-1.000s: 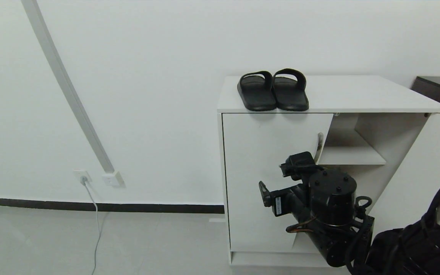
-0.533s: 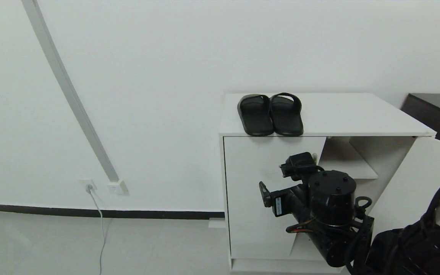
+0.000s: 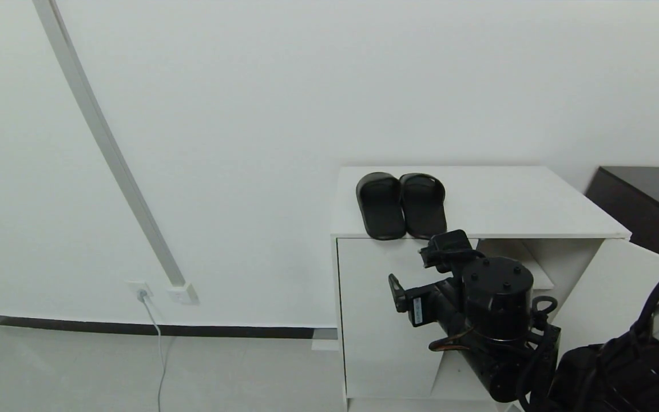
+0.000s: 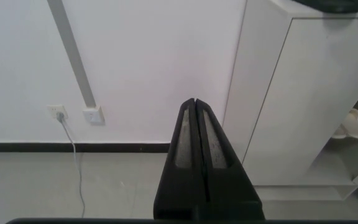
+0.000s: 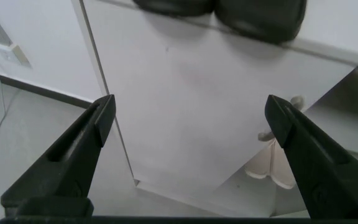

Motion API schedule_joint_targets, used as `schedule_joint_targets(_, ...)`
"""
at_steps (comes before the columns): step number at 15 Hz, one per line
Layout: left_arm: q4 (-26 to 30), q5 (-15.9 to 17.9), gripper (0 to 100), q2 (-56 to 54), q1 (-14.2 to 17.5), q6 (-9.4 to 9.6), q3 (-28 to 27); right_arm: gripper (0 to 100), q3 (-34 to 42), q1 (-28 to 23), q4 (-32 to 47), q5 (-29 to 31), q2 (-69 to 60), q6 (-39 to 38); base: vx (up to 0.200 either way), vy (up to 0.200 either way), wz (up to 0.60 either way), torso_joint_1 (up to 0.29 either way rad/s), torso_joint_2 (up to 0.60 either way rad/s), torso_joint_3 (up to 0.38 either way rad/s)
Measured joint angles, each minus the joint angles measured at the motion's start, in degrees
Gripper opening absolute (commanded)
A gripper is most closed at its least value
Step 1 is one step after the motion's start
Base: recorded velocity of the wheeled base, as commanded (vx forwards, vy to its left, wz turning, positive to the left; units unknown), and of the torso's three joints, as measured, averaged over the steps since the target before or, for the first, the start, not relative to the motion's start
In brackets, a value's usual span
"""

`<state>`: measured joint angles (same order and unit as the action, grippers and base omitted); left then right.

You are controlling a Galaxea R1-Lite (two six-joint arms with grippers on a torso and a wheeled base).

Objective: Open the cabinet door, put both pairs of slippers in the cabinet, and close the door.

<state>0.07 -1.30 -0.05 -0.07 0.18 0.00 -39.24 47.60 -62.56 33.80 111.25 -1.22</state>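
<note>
black slippers (image 3: 401, 205) atop cabinet (image 3: 507, 200) | pale slippers (image 5: 277, 167) inside cabinet | cabinet door (image 3: 610, 297) open | left gripper (image 4: 195, 106) pressed together | right gripper (image 5: 190, 106) spread before cabinet front

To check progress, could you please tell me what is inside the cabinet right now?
Pale slippers lie inside the cabinet, seen past the open door. The closed door hides the other half, so what is behind it cannot be seen.
</note>
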Motion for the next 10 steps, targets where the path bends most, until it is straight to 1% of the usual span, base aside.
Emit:
schedule_joint_targets(4,0.0,0.0,0,0.0,-0.02,-0.02,0.0,100,0.05,0.02,-0.01,0.02,0.0,-0.01,0.0,0.0,0.0,0.26,-0.57,-0.31)
schedule_joint_targets(7,0.0,0.0,0,0.0,0.0,0.0,0.0,100,0.27,-0.15,-0.01,-0.04,0.02,-0.09,0.0,0.0,0.0,0.18,-0.41,-0.219)
schedule_joint_targets(9,0.02,-0.13,0,0.05,-0.04,1.15,0.0,100,0.38,-0.28,0.0,-0.04,0.13,-0.11,0.0,0.0,0.0,0.176,-0.38,-0.205)
schedule_joint_targets(10,0.02,-0.26,0,0.05,-0.04,0.77,0.0,100,0.38,-0.34,-0.06,-0.06,0.22,-0.17,0.0,0.0,0.0,0.163,-0.36,-0.198)
